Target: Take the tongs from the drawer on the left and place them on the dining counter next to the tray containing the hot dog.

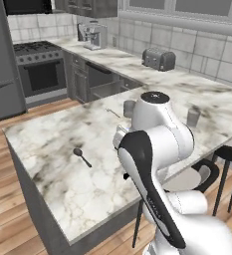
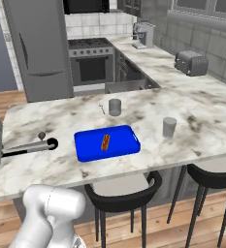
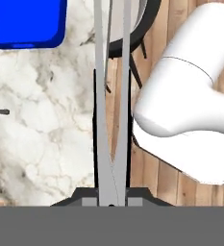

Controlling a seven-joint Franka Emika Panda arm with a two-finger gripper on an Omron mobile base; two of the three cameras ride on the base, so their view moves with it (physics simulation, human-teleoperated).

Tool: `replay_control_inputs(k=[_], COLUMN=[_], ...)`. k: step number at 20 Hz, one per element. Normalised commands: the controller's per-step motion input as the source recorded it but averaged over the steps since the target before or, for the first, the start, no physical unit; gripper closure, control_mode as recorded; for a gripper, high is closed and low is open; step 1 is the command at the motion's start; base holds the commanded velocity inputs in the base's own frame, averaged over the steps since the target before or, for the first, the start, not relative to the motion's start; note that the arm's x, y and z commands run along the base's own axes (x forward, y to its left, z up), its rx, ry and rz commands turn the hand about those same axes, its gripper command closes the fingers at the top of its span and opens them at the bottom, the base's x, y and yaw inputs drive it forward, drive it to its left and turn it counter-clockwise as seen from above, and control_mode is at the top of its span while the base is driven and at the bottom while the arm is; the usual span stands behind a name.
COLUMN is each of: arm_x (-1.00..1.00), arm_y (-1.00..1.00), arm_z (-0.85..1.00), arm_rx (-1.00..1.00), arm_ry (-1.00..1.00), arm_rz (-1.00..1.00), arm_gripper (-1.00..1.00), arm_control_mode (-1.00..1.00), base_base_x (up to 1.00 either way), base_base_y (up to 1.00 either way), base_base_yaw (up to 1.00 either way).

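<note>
The hand (image 3: 112,202) is clamping nearly shut on the tongs (image 2: 29,147), carrying them over the near-left part of the worktop (image 2: 201,121), short of the blue tray (image 2: 121,145) with the hot dog (image 2: 105,141). Placing is underway; next comes lowering them beside the tray and letting go.

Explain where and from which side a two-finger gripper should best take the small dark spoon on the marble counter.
Probably mid-handle on the spoon, from straight above, jaws across it: it lies flat on the dining counter.
</note>
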Motion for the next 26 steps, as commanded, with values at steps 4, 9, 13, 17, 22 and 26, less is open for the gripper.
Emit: replay_control_inputs(k=[4, 9, 13, 17, 22, 26], arm_x=[1.0, 0.99, 0.57, 0.34, 0.27, 0.09], arm_y=[0.15, 0.07, -0.07, -0.21, -0.16, -0.05], arm_z=[0.0, 0.0, -0.19, -0.27, -0.27, -0.35], arm_rx=[0.0, 0.0, -0.01, -0.02, -0.04, -0.11], arm_ry=[0.0, 0.02, 0.05, 0.01, 0.0, 0.0], arm_rz=[-0.25, -0.16, 0.34, 0.61, 0.69, 0.84], arm_gripper=[1.0, 1.0, 1.0, 1.0, 1.0, 1.0], arm_control_mode=[-1.0, -1.0, -1.0, -1.0, -1.0, -1.0], base_base_x=[0.0, 0.0, 0.0, 0.0, 0.0, 0.0], base_base_y=[0.0, 0.0, 0.0, 0.0, 0.0, 0.0], base_base_yaw=[0.0, 0.0, 0.0, 0.0, 0.0, 0.0])
